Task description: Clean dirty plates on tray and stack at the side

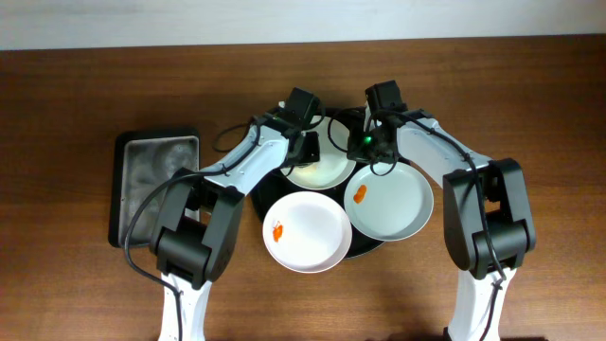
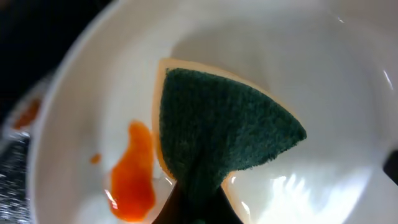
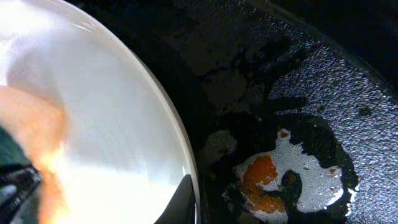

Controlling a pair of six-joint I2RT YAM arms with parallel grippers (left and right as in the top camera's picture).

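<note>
Three white plates lie on the black tray (image 1: 367, 248). The back plate (image 1: 322, 170) has an orange smear (image 2: 134, 177) on it. My left gripper (image 1: 311, 150) is shut on a green-yellow sponge (image 2: 224, 124) and presses it on this plate (image 2: 298, 56), just right of the smear. My right gripper (image 1: 363, 144) is at the back plate's right rim (image 3: 106, 106), with one finger (image 3: 185, 202) lying over the rim; it looks shut on it. The front plate (image 1: 306, 232) and the right plate (image 1: 393, 204) each carry an orange smear.
A rectangular dark metal tray (image 1: 156, 185) lies at the left of the table with no sponge in it. The black tray's wet surface (image 3: 261, 81) shows an orange-and-white patch (image 3: 273, 180) beside the back plate.
</note>
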